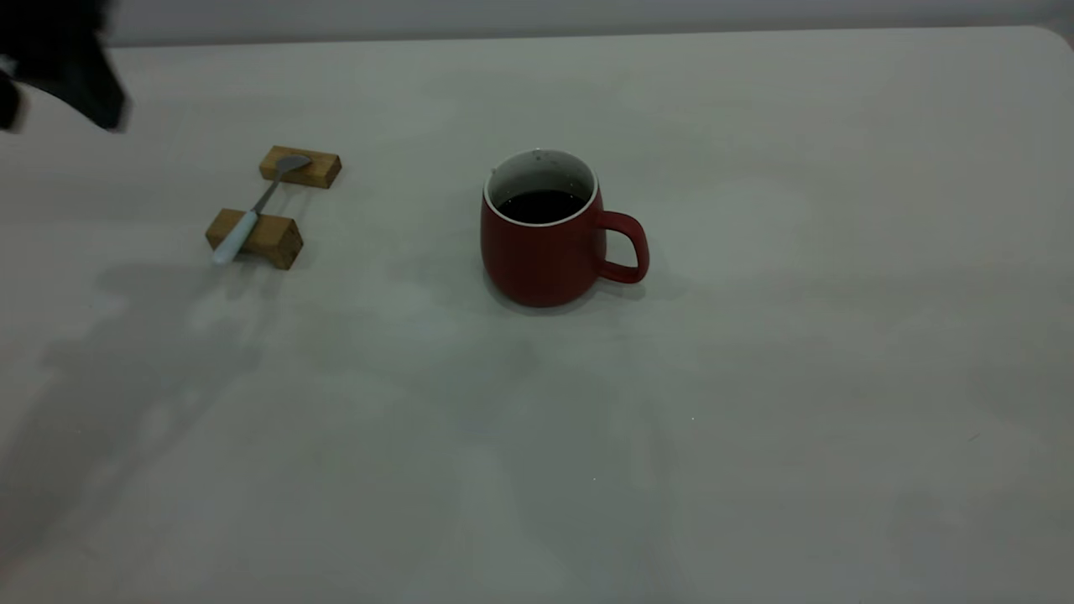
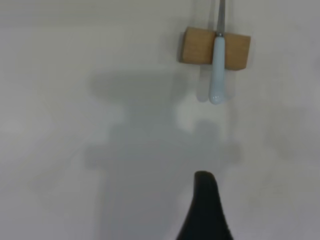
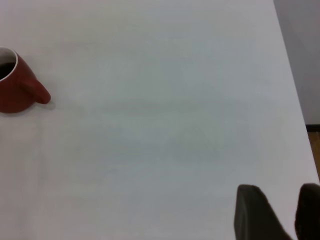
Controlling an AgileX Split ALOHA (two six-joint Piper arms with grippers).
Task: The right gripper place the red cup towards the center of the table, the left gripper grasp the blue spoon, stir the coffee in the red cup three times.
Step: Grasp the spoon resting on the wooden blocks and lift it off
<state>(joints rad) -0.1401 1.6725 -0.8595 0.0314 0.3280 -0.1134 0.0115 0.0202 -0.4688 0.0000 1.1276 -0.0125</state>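
Observation:
The red cup (image 1: 541,252) stands upright near the middle of the table (image 1: 755,403), handle toward the right, with dark coffee (image 1: 541,205) inside. The blue spoon (image 1: 254,208) lies across two tan wooden blocks, its pale handle (image 2: 218,70) over the nearer one. My left gripper (image 1: 101,105) hovers at the far left, to the left of the spoon and apart from it; only one finger (image 2: 205,205) shows in its wrist view, with nothing beside it. My right gripper (image 3: 282,200) is partly closed and empty near the table's right edge, far from the red cup (image 3: 15,92).
The far wooden block (image 1: 299,166) holds the spoon's bowl and the nearer wooden block (image 1: 270,239) holds its handle. The table's right edge (image 3: 295,90) runs close to my right gripper, with floor beyond it.

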